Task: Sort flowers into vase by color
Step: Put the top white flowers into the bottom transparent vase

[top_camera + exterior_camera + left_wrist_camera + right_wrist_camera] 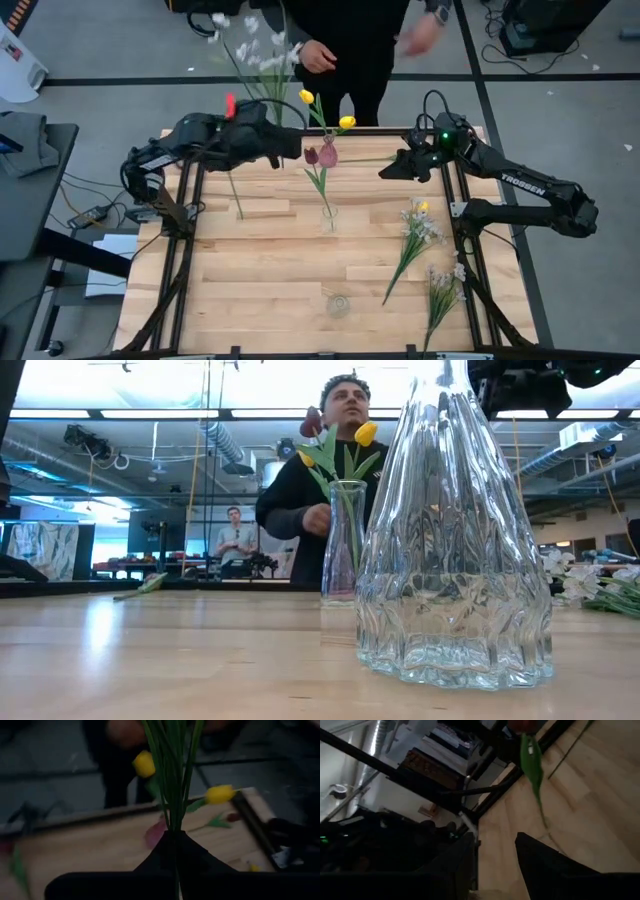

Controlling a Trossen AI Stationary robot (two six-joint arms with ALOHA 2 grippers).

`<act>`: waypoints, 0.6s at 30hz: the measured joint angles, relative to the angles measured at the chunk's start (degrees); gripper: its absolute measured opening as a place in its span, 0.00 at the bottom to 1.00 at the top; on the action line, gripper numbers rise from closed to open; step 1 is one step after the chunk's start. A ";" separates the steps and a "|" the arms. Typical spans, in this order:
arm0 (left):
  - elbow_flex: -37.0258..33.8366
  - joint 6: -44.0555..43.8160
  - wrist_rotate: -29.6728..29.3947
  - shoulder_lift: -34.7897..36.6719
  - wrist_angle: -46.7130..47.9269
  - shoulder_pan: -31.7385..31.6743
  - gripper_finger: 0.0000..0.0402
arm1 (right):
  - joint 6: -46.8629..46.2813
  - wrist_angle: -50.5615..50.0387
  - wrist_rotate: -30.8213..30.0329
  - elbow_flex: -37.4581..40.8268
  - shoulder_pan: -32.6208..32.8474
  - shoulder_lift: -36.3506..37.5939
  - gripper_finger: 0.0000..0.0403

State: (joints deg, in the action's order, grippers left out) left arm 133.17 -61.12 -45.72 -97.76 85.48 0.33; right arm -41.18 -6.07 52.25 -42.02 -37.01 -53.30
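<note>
A spray of small white blossoms point(250, 40) on long green stems is raised over the table's far left, with my left gripper point(293, 150) shut on the stems. A narrow glass vase point(328, 215) in the middle of the table holds a maroon tulip, and a pink vase behind it holds yellow tulips point(346, 122). A wider ribbed vase point(338, 303) stands near the front edge, and I see nothing in it. My right gripper point(385, 172) hangs open at the far right, above the table, with nothing between its fingers point(530, 850). Two more white sprays point(415, 235) lie flat on the right. My left gripper pinches the spray's bundle of green stems point(172, 820) between its two shut fingers. The stems run up and away from the fingertips toward the table's far side. The spray is lifted clear, and its blossoms reach out past the far edge.
A person point(345, 50) stands at the far edge, hands near the raised blossoms. A single green stem point(238, 200) shows below my left arm; I cannot tell whether it belongs to the held spray. The near left of the wooden table point(250, 270) is bare.
</note>
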 joint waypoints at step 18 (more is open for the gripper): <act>1.62 49.42 31.13 4.38 -28.51 11.37 0.01 | 3.42 -11.98 -24.05 0.02 0.10 -0.02 0.39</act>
State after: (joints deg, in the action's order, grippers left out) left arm 134.78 -11.70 -14.59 -93.38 56.97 11.70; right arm -37.76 -18.05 28.20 -42.00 -36.91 -53.32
